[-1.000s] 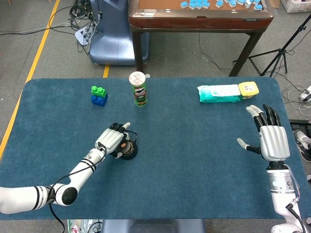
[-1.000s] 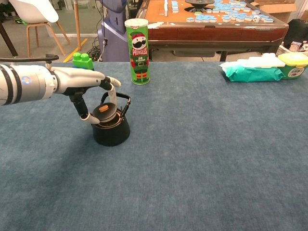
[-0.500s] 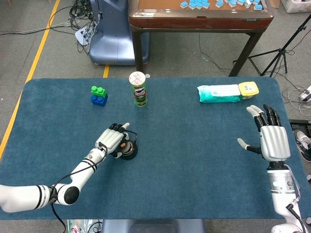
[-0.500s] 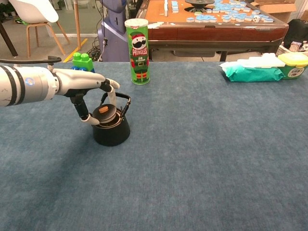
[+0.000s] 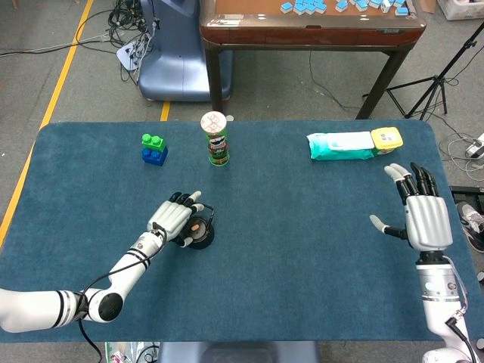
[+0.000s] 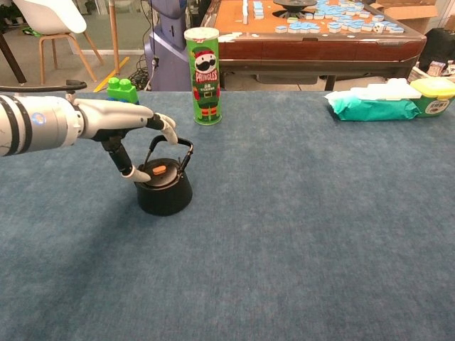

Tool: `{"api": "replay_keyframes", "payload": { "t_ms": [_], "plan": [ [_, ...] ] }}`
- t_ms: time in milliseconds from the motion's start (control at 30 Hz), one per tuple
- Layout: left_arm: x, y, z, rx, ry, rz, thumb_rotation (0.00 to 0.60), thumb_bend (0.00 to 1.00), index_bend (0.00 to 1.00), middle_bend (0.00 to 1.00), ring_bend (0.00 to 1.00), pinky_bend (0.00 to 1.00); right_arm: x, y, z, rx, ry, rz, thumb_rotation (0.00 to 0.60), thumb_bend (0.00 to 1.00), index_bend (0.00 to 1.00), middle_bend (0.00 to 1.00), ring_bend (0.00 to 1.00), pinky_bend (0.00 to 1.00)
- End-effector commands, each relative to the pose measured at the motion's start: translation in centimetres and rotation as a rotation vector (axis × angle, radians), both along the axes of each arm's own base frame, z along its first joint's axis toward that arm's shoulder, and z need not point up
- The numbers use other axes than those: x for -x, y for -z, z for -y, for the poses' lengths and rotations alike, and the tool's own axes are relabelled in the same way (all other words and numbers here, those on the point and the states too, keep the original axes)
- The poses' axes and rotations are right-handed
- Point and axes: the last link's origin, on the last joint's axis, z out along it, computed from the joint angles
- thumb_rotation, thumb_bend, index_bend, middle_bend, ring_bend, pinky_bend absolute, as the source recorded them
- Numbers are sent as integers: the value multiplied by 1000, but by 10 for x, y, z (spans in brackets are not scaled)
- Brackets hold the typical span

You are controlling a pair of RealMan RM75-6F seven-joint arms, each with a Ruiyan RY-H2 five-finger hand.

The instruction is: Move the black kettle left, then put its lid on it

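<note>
The black kettle (image 5: 201,236) (image 6: 164,196) stands upright on the blue table, left of centre, with its wire handle raised. Its black lid (image 6: 159,171) (image 5: 197,225), which has an orange knob, lies flat in the kettle's mouth. My left hand (image 5: 173,218) (image 6: 117,119) hovers over the kettle's left side. Its fingers are spread above the handle and its thumb hangs down beside the lid's rim, holding nothing. My right hand (image 5: 425,219) is in the head view only, far right near the table edge, with its fingers apart and nothing in it.
A green Pringles can (image 5: 215,140) (image 6: 202,65) stands behind the kettle. Green and blue toy blocks (image 5: 153,148) (image 6: 121,89) sit at the back left. At the back right lie a teal wipes pack (image 5: 340,145) (image 6: 371,104) and a yellow-lidded tub (image 5: 387,138) (image 6: 435,92).
The lid, held tilted by my left hand a second ago, now lies flat on the kettle. The fingers have lifted off it. The right hand has not moved.
</note>
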Motion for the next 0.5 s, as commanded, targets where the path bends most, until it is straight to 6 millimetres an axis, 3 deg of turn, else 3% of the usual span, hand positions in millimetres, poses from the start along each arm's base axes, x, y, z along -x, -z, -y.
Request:
{"api": "replay_keyframes", "payload": {
  "t_ms": [33, 300, 500],
  "plan": [
    [3, -8, 2, -16, -3, 12, 541, 246, 106, 0, 0, 0, -1, -2, 0, 4, -2, 2, 600, 175, 162, 174, 0, 0],
    [25, -47, 18, -97, -22, 64, 565, 246, 108, 0, 0, 0, -1, -11, -2, 26, -1, 8, 600, 176, 162, 174, 0, 0],
    [57, -82, 33, -229, -62, 146, 594, 246, 108, 0, 0, 0, 10, -16, -8, 16, 32, -37, 600, 175, 162, 174, 0, 33]
  ]
}}
